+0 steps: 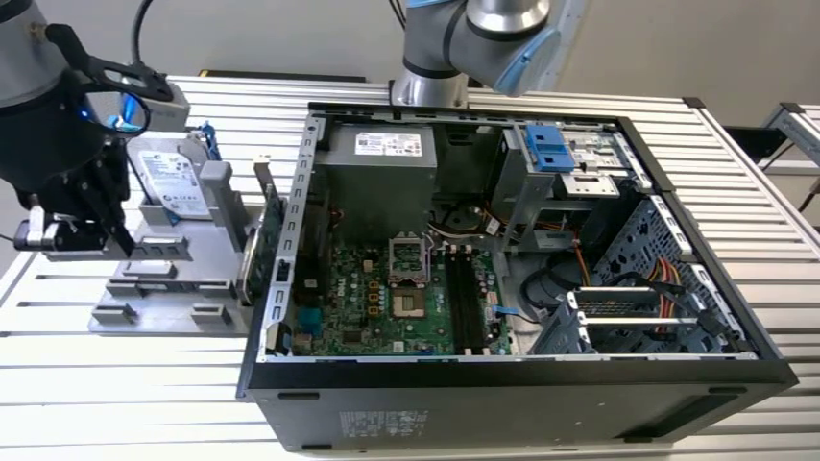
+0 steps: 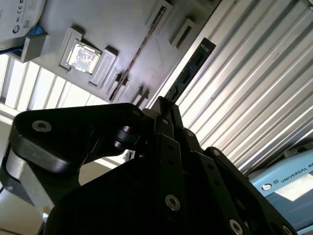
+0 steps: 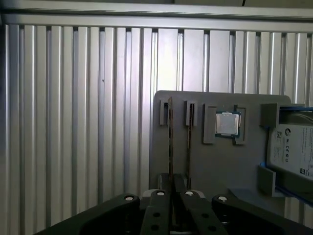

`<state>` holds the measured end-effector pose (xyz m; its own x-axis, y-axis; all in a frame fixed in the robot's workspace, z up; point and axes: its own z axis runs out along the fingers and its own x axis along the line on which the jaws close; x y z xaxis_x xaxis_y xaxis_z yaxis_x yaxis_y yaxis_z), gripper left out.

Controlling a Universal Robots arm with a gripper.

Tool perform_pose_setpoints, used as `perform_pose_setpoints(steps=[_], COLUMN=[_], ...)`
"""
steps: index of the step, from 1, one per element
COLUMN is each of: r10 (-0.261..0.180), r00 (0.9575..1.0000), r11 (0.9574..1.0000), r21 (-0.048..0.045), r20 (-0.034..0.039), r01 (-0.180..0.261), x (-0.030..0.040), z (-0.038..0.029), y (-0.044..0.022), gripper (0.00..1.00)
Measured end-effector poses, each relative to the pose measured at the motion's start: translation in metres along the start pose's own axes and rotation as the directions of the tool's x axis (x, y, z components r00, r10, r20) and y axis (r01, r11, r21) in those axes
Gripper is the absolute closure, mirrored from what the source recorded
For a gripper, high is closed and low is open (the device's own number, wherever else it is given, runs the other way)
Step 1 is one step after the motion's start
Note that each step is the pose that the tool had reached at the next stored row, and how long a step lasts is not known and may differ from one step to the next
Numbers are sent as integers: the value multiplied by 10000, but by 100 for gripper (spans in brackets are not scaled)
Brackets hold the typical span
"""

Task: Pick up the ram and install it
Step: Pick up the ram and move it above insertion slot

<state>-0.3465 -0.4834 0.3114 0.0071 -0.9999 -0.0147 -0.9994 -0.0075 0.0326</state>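
Observation:
The ram [image 2: 188, 71] is a thin dark stick with small chips. It sticks out from between the fingertips of my gripper [image 2: 164, 104], which is shut on it near its middle. In the first wrist view the ram [image 3: 170, 142] is edge-on and runs down into the gripper [image 3: 171, 192]. It hangs over the grey fixture [image 3: 220, 166] and the slatted table. In the exterior view the gripper [image 1: 75, 226] is at the far left, above the fixture [image 1: 154, 298] and well away from the open computer case [image 1: 513, 394]. The motherboard's long memory slots [image 1: 464, 298] lie inside the case.
The fixture also holds a processor chip [image 3: 226, 124], a silver hard drive with blue rails [image 1: 173, 178] and a green expansion card [image 1: 272, 240] standing by the case wall. A second thin strip [image 3: 189, 137] lies beside the ram. The arm's base [image 1: 436, 58] stands behind the case.

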Motion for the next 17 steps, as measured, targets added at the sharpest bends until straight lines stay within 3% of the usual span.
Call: perform_pose_setpoints(steps=[17], r10=[-1], r00=[10000], r11=[10000], r21=[0], r20=[0], r01=[1], x=[-3], z=[-194], y=[6], gripper=[100])
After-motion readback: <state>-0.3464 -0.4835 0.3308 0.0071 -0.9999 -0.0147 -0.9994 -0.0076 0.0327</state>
